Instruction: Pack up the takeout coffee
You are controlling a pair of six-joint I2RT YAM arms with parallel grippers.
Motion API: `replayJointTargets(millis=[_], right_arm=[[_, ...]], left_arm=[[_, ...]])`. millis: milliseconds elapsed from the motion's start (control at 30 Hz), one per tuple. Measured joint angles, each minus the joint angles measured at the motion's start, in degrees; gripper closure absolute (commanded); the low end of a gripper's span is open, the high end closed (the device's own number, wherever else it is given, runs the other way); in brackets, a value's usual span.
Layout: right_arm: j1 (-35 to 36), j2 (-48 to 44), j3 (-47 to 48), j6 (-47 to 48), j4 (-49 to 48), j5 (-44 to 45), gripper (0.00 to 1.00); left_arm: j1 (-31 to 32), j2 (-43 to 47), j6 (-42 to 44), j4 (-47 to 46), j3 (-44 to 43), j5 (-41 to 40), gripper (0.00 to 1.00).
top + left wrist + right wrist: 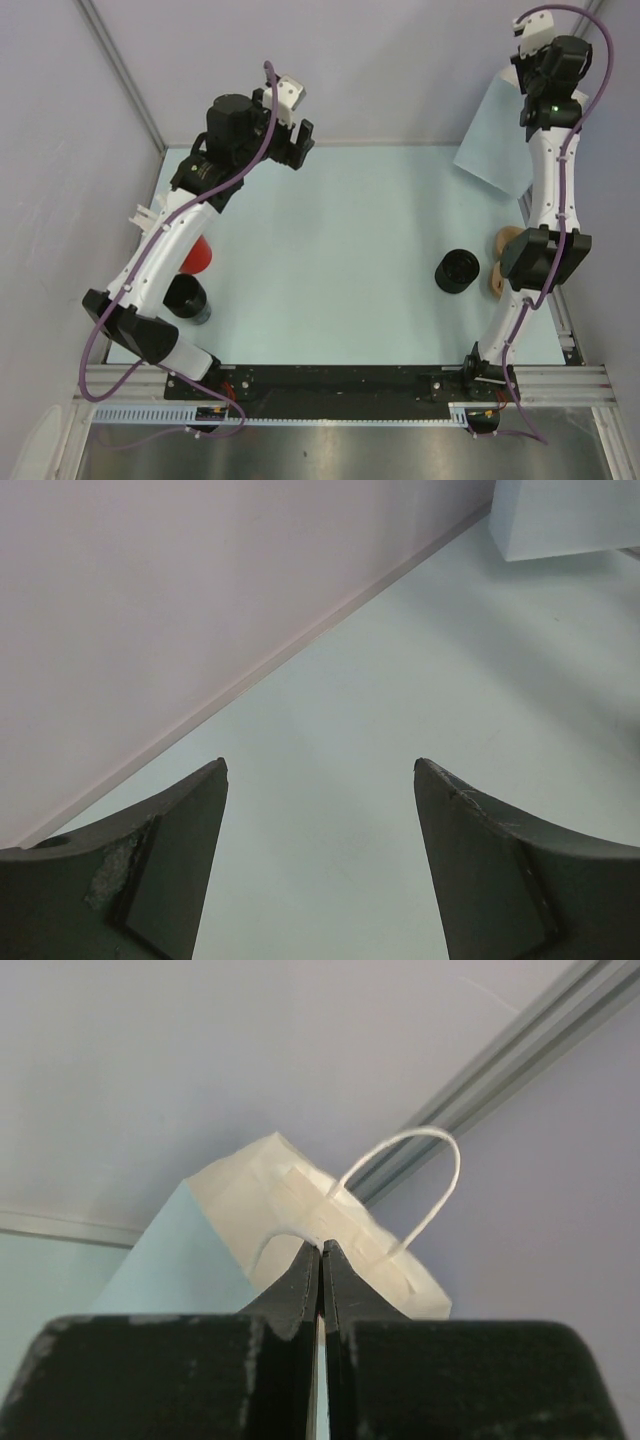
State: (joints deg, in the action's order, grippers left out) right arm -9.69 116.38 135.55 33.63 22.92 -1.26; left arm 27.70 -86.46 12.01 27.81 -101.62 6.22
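Note:
The takeout coffee (457, 270), a short black cup with a round black lid, stands on the table right of centre, with no gripper touching it. The pale-blue paper bag (494, 140) hangs tilted in the air at the far right corner. My right gripper (322, 1248) is above it, shut on the bag's white string handle (440, 1175) at the rim, and the bag's cream inside (265, 1195) shows past the jaws. My left gripper (297, 142) hangs open and empty high over the far left of the table, far from the cup; only bare table shows between its fingers (180, 840).
A red cup (197, 256) and a second black cup (187, 297) stand at the left beside my left arm. A brown pulp carrier (500, 262) lies right of the coffee, partly hidden by my right arm. Walls close the back and sides.

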Motion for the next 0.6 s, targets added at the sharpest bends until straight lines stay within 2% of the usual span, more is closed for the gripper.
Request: replayJointTargets(millis=[333,467,600], right_arm=[[8.55,-9.38,-27.89,1.42,-6.6,2.56,1.0],[12.17,-11.1,-32.63,1.97,-8.41,3.61,1.0],[12.72,-11.8,-32.79,1.99,-9.68,4.17,1.0]], left_arm=[[-0.5,0.35,0.02,-0.28,1.84,-0.02,0.19],[-0.96,1.2,0.04,-0.31,2.4,0.0,0.2],[-1.27,1.95,0.02,-0.39,2.82,0.02,0.2]])
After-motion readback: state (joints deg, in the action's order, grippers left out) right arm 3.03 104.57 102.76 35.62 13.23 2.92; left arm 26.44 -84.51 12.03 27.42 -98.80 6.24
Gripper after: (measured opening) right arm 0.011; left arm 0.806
